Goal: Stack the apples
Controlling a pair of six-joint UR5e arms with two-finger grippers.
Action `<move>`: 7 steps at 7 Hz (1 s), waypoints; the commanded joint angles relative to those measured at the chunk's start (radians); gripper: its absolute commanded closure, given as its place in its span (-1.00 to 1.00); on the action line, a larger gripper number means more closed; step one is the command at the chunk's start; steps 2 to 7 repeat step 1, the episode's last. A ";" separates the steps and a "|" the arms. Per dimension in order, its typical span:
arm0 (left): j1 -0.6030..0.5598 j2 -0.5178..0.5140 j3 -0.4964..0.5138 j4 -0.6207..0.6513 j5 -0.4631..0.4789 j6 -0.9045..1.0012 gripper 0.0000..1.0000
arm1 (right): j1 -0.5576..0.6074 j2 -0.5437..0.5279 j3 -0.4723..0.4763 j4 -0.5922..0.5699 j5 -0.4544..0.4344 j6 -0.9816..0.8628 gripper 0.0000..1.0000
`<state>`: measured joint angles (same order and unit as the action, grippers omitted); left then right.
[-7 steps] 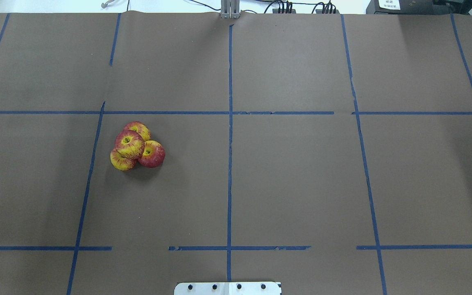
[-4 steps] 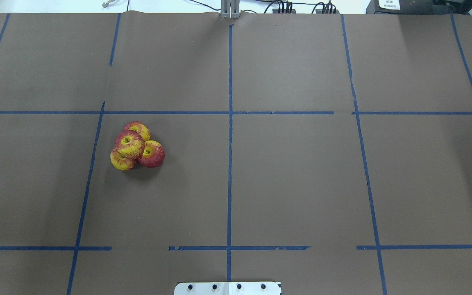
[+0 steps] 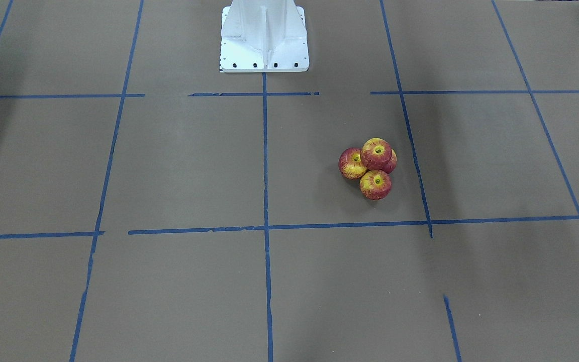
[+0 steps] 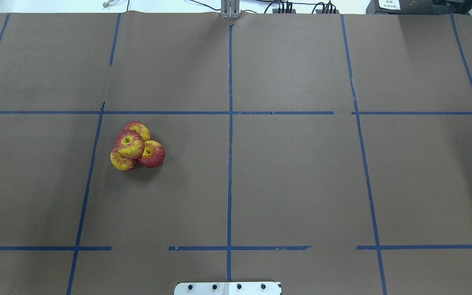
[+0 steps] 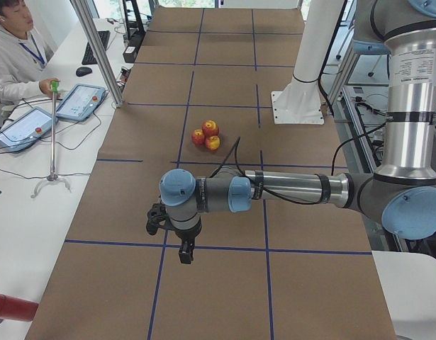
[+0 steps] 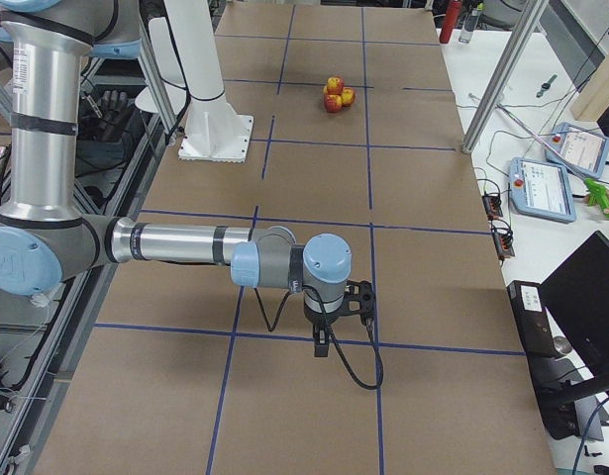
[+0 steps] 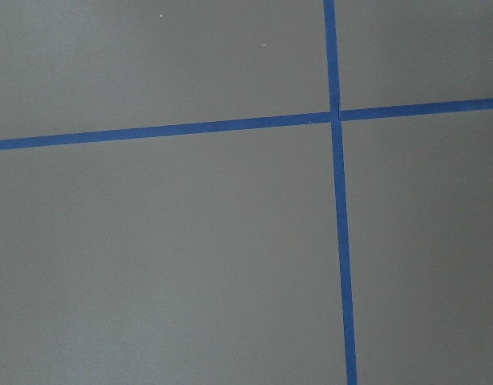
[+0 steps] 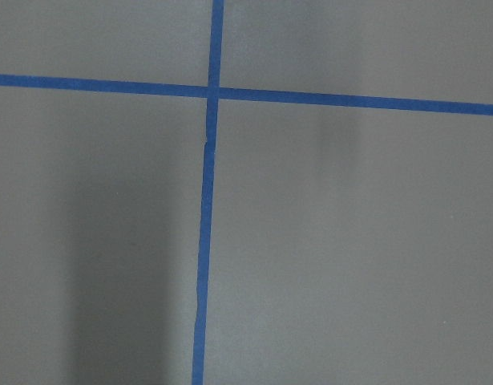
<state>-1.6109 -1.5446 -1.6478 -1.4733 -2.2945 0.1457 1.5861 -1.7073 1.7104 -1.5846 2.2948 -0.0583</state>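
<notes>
Four red-and-yellow apples sit in a tight cluster on the brown table cover. Three are on the table and one apple [image 4: 129, 144] rests on top of them. The cluster also shows in the front view [image 3: 376, 153], the left side view [image 5: 210, 127] and the right side view [image 6: 335, 85]. My left gripper [image 5: 186, 251] shows only in the left side view, pointing down, well away from the apples; I cannot tell whether it is open or shut. My right gripper [image 6: 324, 341] shows only in the right side view, far from the apples; its state is also unclear. Both wrist views show only paper and tape.
Blue tape lines [image 4: 230, 123] divide the brown cover into squares. The white robot base [image 3: 264, 35] stands at the table's robot side. A person sits at a side table with tablets [image 5: 79, 101] in the left side view. A metal post [image 6: 502, 74] stands by the table edge.
</notes>
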 commanded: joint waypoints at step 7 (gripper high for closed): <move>0.000 -0.002 -0.004 0.001 0.001 -0.002 -1.00 | 0.000 0.000 0.000 0.000 0.000 0.000 -1.00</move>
